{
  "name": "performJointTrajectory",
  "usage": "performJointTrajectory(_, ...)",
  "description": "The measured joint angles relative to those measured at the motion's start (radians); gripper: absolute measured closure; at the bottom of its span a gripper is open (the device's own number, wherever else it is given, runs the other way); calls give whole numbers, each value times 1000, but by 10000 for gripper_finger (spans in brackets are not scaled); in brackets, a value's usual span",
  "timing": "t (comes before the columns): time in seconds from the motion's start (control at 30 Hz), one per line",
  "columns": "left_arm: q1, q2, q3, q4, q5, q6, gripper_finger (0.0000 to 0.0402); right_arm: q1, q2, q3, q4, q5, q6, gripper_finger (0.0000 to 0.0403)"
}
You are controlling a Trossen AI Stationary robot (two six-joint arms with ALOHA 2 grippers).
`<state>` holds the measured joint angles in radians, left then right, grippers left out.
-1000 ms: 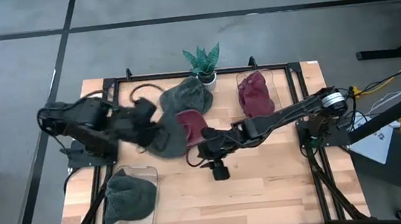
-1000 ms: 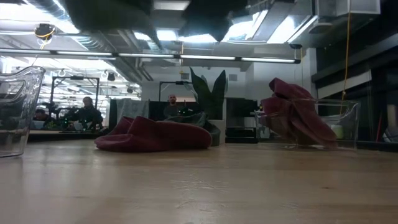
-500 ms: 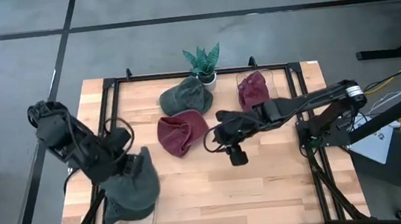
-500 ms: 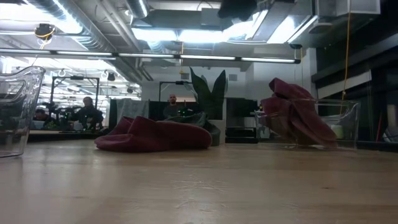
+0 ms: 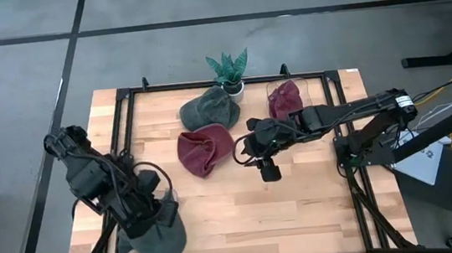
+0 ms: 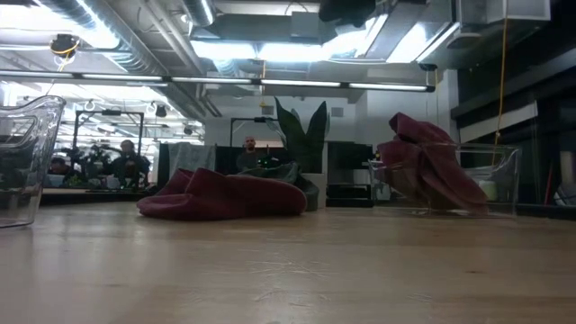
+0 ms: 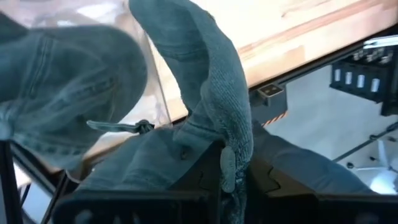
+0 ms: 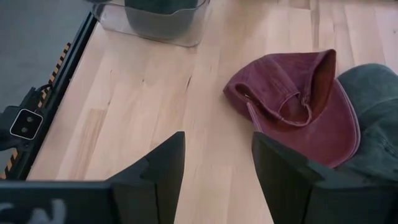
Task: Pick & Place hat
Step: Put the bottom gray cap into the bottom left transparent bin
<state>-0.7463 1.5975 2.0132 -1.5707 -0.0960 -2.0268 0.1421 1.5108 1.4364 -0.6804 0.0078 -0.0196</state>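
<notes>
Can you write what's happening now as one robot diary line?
left gripper: shut on grey hat, over clear bin | right gripper: open, empty, near red hat

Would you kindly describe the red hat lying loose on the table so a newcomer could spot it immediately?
Start at the potted plant on the wooden table's far edge. Just nearer lies a grey-green hat, then the red hat, mid-table. Unlike the other red hat, it sits in no clear bin.

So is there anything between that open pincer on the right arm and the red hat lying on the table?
Nothing visible. The right pincer hangs open over bare wood, and the red hat lies just ahead of it with only table between.
</notes>
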Motion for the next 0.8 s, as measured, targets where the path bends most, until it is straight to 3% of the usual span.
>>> performJointTrajectory(0.3,3,8,-6,3,11,-15,383,0,0,0,-2,0,-12,218)
performJointTrajectory(0.57,3,-120,-247,-3,16,-61,385,0,0,0,-17,-11,-42,218)
performJointTrajectory(0.8,-17,-246,-330,0,66,-122,385,-2,0,0,-59,-11,-64,218)
